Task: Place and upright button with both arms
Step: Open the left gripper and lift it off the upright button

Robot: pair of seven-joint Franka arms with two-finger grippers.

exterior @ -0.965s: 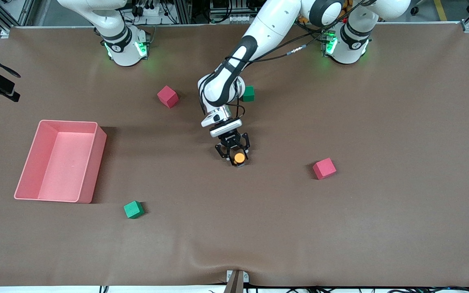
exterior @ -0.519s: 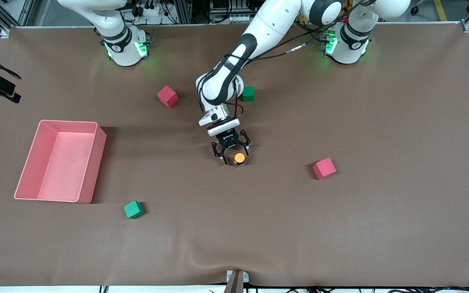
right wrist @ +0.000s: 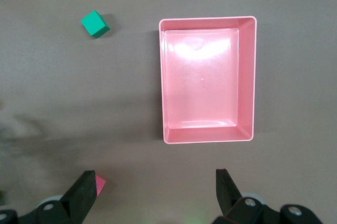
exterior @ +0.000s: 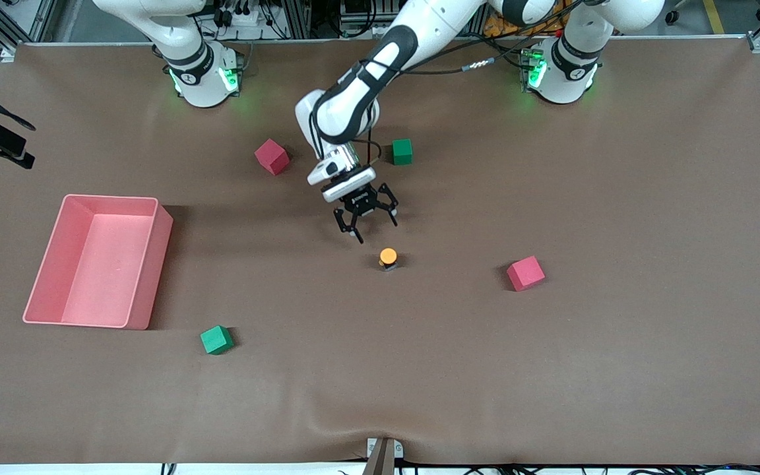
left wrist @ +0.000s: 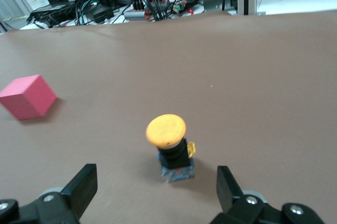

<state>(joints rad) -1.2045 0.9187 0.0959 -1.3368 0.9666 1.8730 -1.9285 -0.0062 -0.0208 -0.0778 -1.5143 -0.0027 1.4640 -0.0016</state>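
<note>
A: Surface: brown tabletop (exterior: pixel 617 369), wrinkled at the edge nearest the front camera; aluminium framing and cabling along the robots' edge.

B: Left gripper (exterior: pixel 368 225)?

A: Jaws spread wide, nothing between them. It hangs in the air over bare tabletop, close to the button (exterior: pixel 388 258) but clear of it. In the left wrist view both fingertips (left wrist: pixel 84 184) frame the button (left wrist: pixel 171 147) with a gap on each side.

B: Button pose?

A: Upright. Orange cap on top, black body beneath, standing alone on the tabletop near its middle. No contact with anything.

B: Right gripper (right wrist: pixel 155 187)?

A: Seen at the far left edge of the front view; the right arm's base and lower links show there too, waiting. Its wrist view shows the jaws wide open and empty, high over the pink bin (right wrist: pixel 208 79).

B: Outward from the button, then.

A: One red cube (exterior: pixel 526 273) sits toward the left arm's end, about as near the front camera as the button. A green cube (exterior: pixel 402 152) lies farther from the camera, just beside the left arm's wrist. A second red cube (exterior: pixel 272 156) sits about level with that green one, toward the right arm's end. Another green cube (exterior: pixel 216 340) lies nearer the camera, beside the corner of the pink bin (exterior: pixel 149 277). The bin is at the right arm's end, empty.
</note>
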